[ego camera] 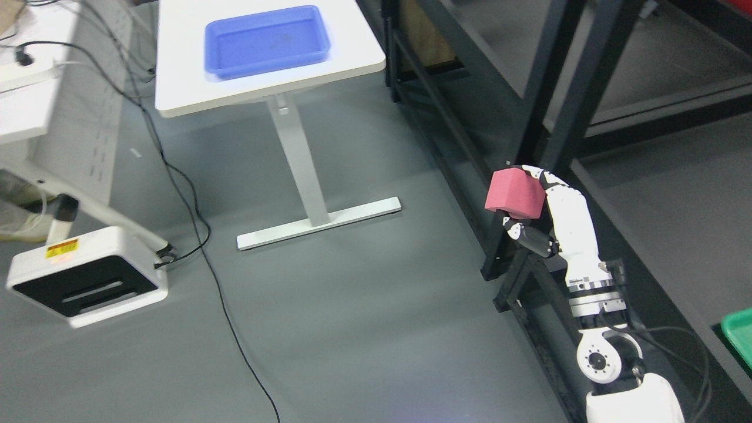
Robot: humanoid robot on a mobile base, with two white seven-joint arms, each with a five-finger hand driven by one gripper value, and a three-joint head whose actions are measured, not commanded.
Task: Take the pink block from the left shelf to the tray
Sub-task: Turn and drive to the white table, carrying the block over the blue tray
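Note:
My right hand (pixel 526 202) rises from the lower right and is shut on the pink block (pixel 513 193), holding it in the air beside the black shelf frame (pixel 546 106). The fingers wrap over the block's top and the thumb presses under it. The blue tray (pixel 267 40) lies on the white table (pixel 188 88) at the upper left, far from the block and with nothing in it. My left arm does not show.
The table's white T-shaped foot (pixel 320 223) stands on the grey floor. A black cable (pixel 200 235) trails across the floor. A white and black device (pixel 88 276) sits at the left. A green tray (pixel 739 332) shows at the right edge.

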